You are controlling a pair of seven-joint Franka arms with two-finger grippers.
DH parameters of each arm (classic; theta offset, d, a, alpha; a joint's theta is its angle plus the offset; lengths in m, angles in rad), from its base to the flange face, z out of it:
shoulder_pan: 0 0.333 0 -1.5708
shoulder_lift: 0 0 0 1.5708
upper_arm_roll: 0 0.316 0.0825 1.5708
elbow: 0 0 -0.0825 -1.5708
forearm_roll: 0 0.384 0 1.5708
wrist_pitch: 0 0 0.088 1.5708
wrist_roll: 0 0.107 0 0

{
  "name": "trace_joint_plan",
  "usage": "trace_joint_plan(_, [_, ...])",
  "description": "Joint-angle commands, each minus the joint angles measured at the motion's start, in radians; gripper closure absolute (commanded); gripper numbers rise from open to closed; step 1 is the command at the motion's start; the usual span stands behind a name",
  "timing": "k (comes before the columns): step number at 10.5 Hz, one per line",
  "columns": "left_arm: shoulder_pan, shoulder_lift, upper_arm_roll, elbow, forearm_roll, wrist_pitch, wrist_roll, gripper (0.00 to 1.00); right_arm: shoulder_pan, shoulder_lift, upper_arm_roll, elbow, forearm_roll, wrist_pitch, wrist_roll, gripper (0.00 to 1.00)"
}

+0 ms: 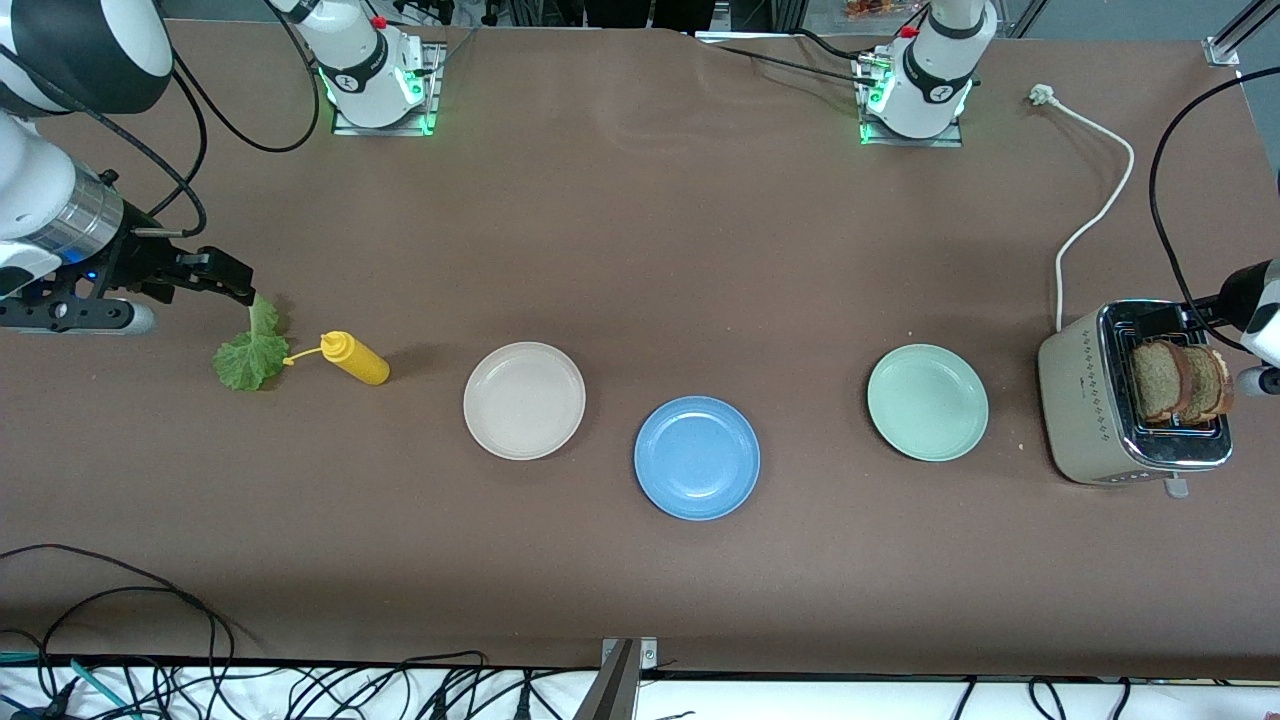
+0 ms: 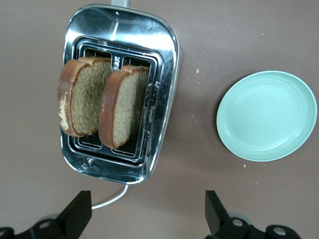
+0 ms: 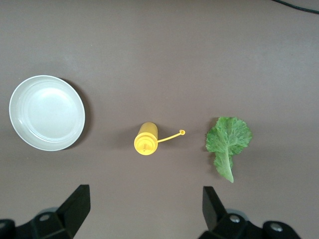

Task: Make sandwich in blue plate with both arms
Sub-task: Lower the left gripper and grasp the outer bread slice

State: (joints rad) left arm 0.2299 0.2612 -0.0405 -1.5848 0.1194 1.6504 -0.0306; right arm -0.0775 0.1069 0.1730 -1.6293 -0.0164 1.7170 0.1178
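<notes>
Left gripper: up in the air over the toaster; fingers spread wide apart, nothing between them.
Right gripper: aloft over the table at the right arm's end, above the lettuce leaf and the mustard bottle; fingers wide apart, empty.
Left wrist view only: both bread slices seen from above, upright in the two toaster slots, leaning slightly, crusts darker; crumbs on the table by the mint-green plate.
Right wrist view only: bottle's cap hanging open on its strap toward the leaf; leaf flat, stem end narrow.
Front view only: blue plate bare, nearer the camera than the cream-white plate and the mint-green plate, lying between them; in this view the left gripper mostly cut off at the frame edge.
Surface: brown table, matte, slightly rippled between the two arm bases.
Surroundings: white power cord trailing from the toaster toward the bases; black cables bunched along the edge nearest the camera.
Open room: wide bare stretch between plates and bases; toaster close to the table's edge at the left arm's end.
</notes>
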Motion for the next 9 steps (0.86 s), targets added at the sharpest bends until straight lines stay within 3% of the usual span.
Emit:
trace_joint_plan(1, [0.025,0.053,-0.006,0.029,0.002,0.038,0.043,0.0,-0.004,-0.004,0.003,0.008,-0.013,-0.002,-0.003,0.0])
trace_joint_plan(6, [0.029,0.062,-0.006,0.031,0.002,0.042,0.057,0.0,-0.004,-0.003,0.003,0.009,-0.013,0.004,-0.003,0.0])
trace_joint_plan(9, [0.064,0.124,-0.005,0.031,-0.006,0.143,0.132,0.0,-0.004,-0.003,0.003,0.009,-0.013,0.012,-0.003,0.0])
